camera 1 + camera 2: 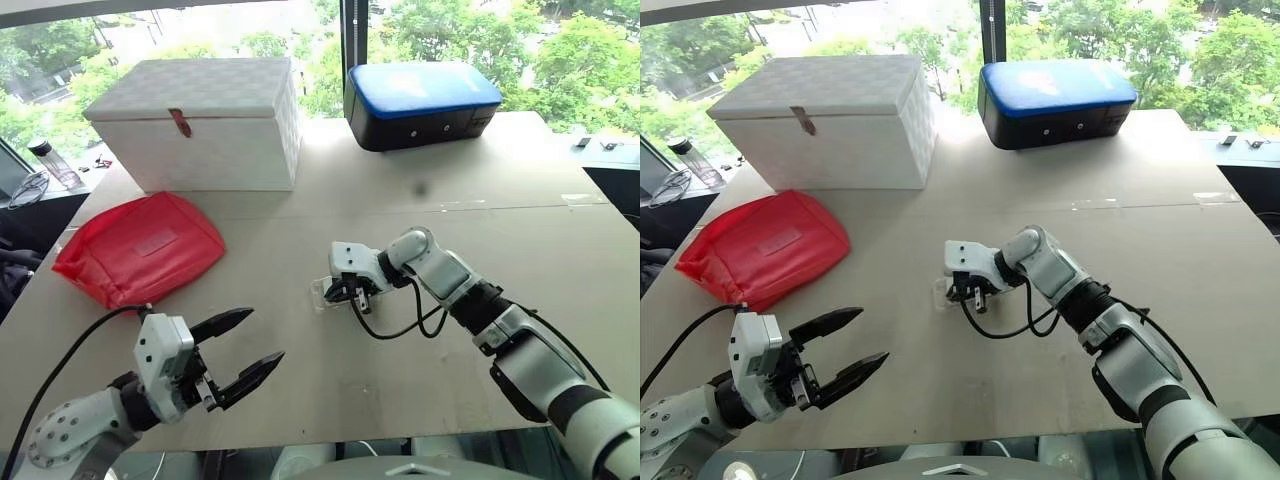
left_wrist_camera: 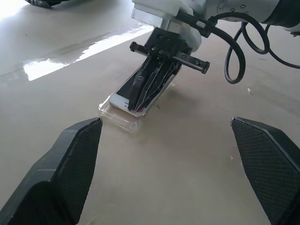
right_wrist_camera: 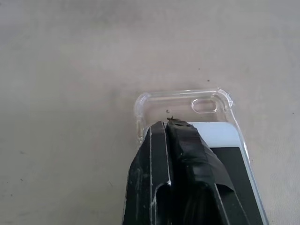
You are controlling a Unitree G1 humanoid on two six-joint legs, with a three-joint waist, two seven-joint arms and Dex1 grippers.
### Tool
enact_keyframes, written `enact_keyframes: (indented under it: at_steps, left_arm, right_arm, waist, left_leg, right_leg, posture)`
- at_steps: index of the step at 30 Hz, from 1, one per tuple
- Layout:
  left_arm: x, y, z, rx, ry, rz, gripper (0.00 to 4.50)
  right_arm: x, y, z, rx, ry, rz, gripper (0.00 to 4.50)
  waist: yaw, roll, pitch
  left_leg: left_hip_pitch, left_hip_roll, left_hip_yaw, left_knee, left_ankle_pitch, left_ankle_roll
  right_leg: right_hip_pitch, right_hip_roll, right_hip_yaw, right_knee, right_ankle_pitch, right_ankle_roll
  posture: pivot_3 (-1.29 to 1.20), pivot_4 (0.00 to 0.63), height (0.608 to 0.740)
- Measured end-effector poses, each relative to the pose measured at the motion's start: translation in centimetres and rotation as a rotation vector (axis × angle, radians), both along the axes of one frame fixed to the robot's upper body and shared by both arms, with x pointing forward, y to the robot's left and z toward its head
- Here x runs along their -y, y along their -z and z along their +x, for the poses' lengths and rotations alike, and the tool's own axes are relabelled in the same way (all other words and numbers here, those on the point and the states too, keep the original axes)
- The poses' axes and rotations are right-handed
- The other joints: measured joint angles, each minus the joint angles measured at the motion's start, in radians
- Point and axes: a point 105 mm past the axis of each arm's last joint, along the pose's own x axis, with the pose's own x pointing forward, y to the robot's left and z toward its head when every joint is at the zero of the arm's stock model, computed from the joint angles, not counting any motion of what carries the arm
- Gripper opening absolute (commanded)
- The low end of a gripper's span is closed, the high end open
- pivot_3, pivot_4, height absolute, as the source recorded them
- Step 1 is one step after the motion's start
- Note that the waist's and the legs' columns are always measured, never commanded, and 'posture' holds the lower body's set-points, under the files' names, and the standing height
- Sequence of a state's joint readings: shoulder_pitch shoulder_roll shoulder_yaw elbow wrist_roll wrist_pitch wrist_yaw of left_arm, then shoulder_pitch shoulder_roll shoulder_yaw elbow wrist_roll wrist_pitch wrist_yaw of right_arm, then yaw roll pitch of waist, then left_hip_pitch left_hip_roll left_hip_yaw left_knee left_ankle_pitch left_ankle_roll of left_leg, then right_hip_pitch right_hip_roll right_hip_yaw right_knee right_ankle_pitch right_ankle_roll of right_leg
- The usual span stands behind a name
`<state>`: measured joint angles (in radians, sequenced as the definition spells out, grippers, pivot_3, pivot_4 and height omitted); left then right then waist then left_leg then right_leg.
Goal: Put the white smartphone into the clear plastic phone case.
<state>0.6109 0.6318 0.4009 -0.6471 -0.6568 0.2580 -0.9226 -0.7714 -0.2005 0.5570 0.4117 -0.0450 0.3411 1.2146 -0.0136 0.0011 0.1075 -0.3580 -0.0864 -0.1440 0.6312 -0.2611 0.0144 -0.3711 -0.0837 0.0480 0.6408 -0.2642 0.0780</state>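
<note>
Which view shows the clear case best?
The right wrist view: the case shows its rim, rounded corners and camera cutout, with the phone lying partly in it short of the far end. The left wrist view gives its near end from low down. In the eye views it is a faint patch under the right gripper.

Smartphone [image 3: 225, 140] partly in case [image 3: 154, 101]

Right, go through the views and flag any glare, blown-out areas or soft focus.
Left eye view: windows behind the white box are overexposed. Left wrist view: a bright glare streak lies on the tan tabletop; the open left end effector is soft at its near fingertips. Right wrist view: even light; the shut right end effector blurs toward the lens, over the white smartphone in the clear plastic phone case.
</note>
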Motion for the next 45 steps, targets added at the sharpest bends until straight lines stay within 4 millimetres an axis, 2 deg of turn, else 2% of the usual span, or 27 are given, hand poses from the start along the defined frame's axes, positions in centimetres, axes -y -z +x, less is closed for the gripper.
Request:
enact_keyframes:
  at_steps: [2,6,8,9,10,13,16,20,25,33,45]
  left_arm:
    - [0.0,0.1,-0.1,-0.006,0.003,0.004,4.5]
    - [0.0,0.1,0.0,0.0,0.008,0.004,4.5]
    - [0.1,0.1,0.0,-0.002,0.011,0.002,4.5]
    - [0.1,0.1,0.0,-0.002,0.011,0.002,4.5]
    - [0.1,0.1,0.1,0.003,0.013,-0.001,4.5]
    - [0.1,0.0,0.3,0.01,0.016,-0.001,4.5]
    - [-0.1,0.1,0.4,0.006,0.013,-0.003,4.5]
    - [0.0,0.1,0.5,0.007,0.021,-0.002,4.5]
    - [0.1,0.1,0.4,0.004,0.025,-0.003,4.5]
    - [0.0,0.4,0.3,-0.009,0.016,-0.001,4.5]
    - [-0.1,0.6,0.2,-0.012,-0.005,0.002,4.5]
  right_arm:
    - [0.4,-0.8,-0.7,-0.063,0.025,0.087,0.05]
    - [0.7,-2.3,-1.4,-0.082,0.024,0.14,0.05]
    - [1.2,-4.6,-1.8,-0.055,0.024,0.195,0.05]
    - [1.3,-4.8,-1.8,-0.053,0.024,0.197,0.05]
    - [1.5,-6.0,-2.1,-0.034,0.019,0.214,0.05]
    - [2.3,-6.7,-2.9,-0.002,-0.002,0.182,0.05]
    - [3.3,-5.7,-3.8,-0.018,-0.023,0.113,0.05]
    - [4.7,-3.0,-5.1,-0.091,-0.054,-0.019,0.05]
    - [5.3,-1.8,-4.9,-0.081,-0.048,-0.077,0.05]
    - [4.0,-1.8,-3.7,-0.074,-0.011,-0.039,0.05]
    - [4.3,-2.0,-2.4,-0.058,0.03,-0.033,0.05]
  waist:
    - [-0.002,-0.003,0.008]
    - [-0.002,-0.007,0.024]
    - [-0.002,-0.008,0.026]
    - [-0.002,-0.008,0.026]
    - [-0.001,-0.008,0.026]
    - [-0.002,-0.008,0.027]
    - [0.0,-0.009,0.027]
    - [0.0,-0.011,0.031]
    - [0.0,-0.013,0.032]
    - [0.0,-0.013,0.032]
    - [0.0,-0.013,0.032]
  left_leg:
    - [-0.006,0.0,0.0,0.0,0.001,0.001]
    - [-0.012,0.0,-0.001,0.0,0.002,0.002]
    - [-0.027,0.0,-0.002,0.0,0.004,-0.002]
    - [-0.028,0.0,-0.002,0.0,0.004,-0.002]
    - [-0.03,0.0,-0.002,0.0,0.004,-0.003]
    - [-0.035,0.001,-0.002,0.0,0.004,-0.003]
    - [-0.037,0.001,-0.002,0.0,0.003,-0.003]
    - [-0.037,0.001,-0.002,0.001,0.003,-0.002]
    - [-0.037,0.001,-0.002,0.002,0.003,-0.002]
    - [-0.037,0.001,-0.002,0.002,0.004,-0.003]
    - [-0.037,0.001,-0.002,0.003,0.004,-0.003]
  right_leg:
    - [-0.006,0.0,-0.001,0.0,0.002,-0.005]
    - [-0.011,0.0,-0.001,-0.001,0.004,-0.002]
    - [-0.027,0.0,-0.002,-0.001,0.005,-0.002]
    - [-0.027,0.0,-0.002,-0.001,0.005,-0.002]
    - [-0.03,-0.003,-0.003,-0.001,0.005,-0.003]
    - [-0.034,-0.004,-0.003,-0.003,0.004,-0.003]
    - [-0.035,-0.004,-0.004,-0.004,0.004,-0.003]
    - [-0.035,-0.005,-0.004,-0.004,0.005,-0.003]
    - [-0.035,-0.004,-0.005,-0.002,0.005,-0.003]
    - [-0.035,-0.003,-0.005,-0.002,0.005,-0.003]
    - [-0.035,-0.003,-0.005,-0.001,0.005,-0.003]
  posture:
    - [0.0,0.15,0.74]
    - [0.0,0.15,0.74]
    - [0.0,0.15,0.74]
    - [0.0,0.15,0.74]
    - [0.0,0.15,0.74]
    - [0.0,0.15,0.74]
    - [0.0,0.15,0.74]
    - [0.0,0.15,0.74]
    - [0.0,0.15,0.74]
    - [0.0,0.15,0.74]
    - [0.0,0.15,0.74]
